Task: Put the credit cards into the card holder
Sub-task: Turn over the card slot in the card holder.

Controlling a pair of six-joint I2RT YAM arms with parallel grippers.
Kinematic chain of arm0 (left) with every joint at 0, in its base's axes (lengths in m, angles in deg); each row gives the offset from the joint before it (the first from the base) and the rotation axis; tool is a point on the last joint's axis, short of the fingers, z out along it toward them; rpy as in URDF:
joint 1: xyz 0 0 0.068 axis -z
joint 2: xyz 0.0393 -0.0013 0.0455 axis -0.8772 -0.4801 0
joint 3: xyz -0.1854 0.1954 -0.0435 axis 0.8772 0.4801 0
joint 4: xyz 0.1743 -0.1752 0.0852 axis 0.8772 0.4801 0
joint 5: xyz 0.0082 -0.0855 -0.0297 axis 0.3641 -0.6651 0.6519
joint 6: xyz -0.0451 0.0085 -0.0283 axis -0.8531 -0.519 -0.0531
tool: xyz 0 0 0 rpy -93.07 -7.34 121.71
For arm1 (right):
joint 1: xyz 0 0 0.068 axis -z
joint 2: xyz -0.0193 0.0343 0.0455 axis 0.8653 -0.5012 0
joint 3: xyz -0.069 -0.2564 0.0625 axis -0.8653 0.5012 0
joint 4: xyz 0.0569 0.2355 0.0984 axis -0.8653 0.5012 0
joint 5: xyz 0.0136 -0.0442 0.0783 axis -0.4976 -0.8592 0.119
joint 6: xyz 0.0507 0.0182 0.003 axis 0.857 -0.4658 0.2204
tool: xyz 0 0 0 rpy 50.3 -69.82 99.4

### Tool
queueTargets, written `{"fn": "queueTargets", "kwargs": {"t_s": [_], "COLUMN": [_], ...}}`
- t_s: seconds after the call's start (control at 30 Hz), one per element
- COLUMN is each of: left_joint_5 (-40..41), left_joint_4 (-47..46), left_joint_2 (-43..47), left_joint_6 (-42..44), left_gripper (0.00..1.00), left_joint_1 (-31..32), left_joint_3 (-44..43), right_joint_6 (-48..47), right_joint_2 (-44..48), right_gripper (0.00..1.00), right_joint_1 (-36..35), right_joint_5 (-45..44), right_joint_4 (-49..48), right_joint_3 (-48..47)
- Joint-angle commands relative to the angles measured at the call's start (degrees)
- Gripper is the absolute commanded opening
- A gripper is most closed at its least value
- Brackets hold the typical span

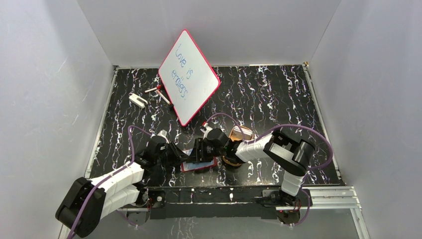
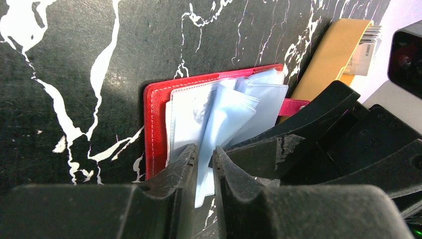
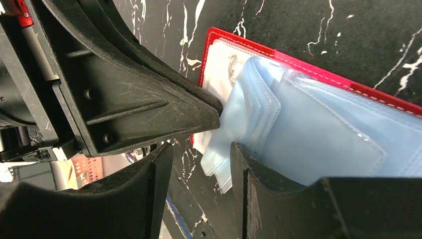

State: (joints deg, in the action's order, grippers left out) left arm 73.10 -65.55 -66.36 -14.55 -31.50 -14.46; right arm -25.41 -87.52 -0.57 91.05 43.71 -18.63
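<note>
The card holder (image 2: 155, 129) lies open on the black marbled table near the front edge, its red cover (image 3: 239, 42) down and its bluish clear sleeves (image 3: 318, 134) fanned up. My left gripper (image 2: 204, 160) is slightly open around one sleeve (image 2: 219, 124), at its lower edge. My right gripper (image 3: 199, 162) is open just beside it; its right finger (image 3: 249, 179) rests against the sleeve stack and the sleeves' edges reach between the jaws. A pale credit card (image 2: 366, 47) with fine print sticks out of the tan tray (image 2: 331, 55). From above, both grippers meet over the card holder (image 1: 191, 167).
The tan tray (image 1: 242, 133) sits just right of the wallet, behind my right wrist. A red-framed whiteboard (image 1: 189, 74) leans at the back centre, with markers (image 1: 159, 92) and a small white object (image 1: 138, 100) to its left. White walls enclose the table.
</note>
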Motion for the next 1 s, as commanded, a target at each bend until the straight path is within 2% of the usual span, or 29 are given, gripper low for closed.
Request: {"fn": "queueTargets", "kwargs": {"t_s": [0.0,0.1,0.3,0.47,0.63,0.77,0.97], "left_joint_5": [1.2,1.5,-0.1,-3.0,-2.9,-4.2,-4.8], "left_joint_4": [5.4,8.6,16.2,18.7,17.9,14.0,12.1], "left_joint_2": [0.9,3.6,9.3,9.9,7.5,0.9,-6.3], "left_joint_6": [0.7,1.0,1.5,1.0,2.7,4.5,6.4], "left_gripper": [0.19,0.23,0.4,0.46,0.48,0.43,0.42], "left_joint_1": [0.2,0.2,0.2,0.2,0.2,0.2,0.3], "left_joint_3": [0.6,-0.4,-2.6,-2.9,-2.6,-3.3,-5.9], "right_joint_6": [0.5,1.3,3.4,7.0,8.5,8.4,7.7], "right_joint_2": [-1.2,-1.1,-0.4,-0.4,-0.8,-1.0,-0.8], "right_gripper": [0.55,0.55,0.55,0.55,0.55,0.55,0.55], "right_joint_1": [-0.8,-0.8,-0.8,-0.8,-0.7,-0.7,-0.7], "right_joint_5": [0.9,0.4,-1.2,-2.9,-3.2,-3.0,-2.9], "right_joint_4": [-1.5,-1.7,-3.4,-6.5,-9.1,-9.2,-8.3], "right_joint_3": [-1.2,-1.0,-0.1,1.7,2.7,2.4,2.4]}}
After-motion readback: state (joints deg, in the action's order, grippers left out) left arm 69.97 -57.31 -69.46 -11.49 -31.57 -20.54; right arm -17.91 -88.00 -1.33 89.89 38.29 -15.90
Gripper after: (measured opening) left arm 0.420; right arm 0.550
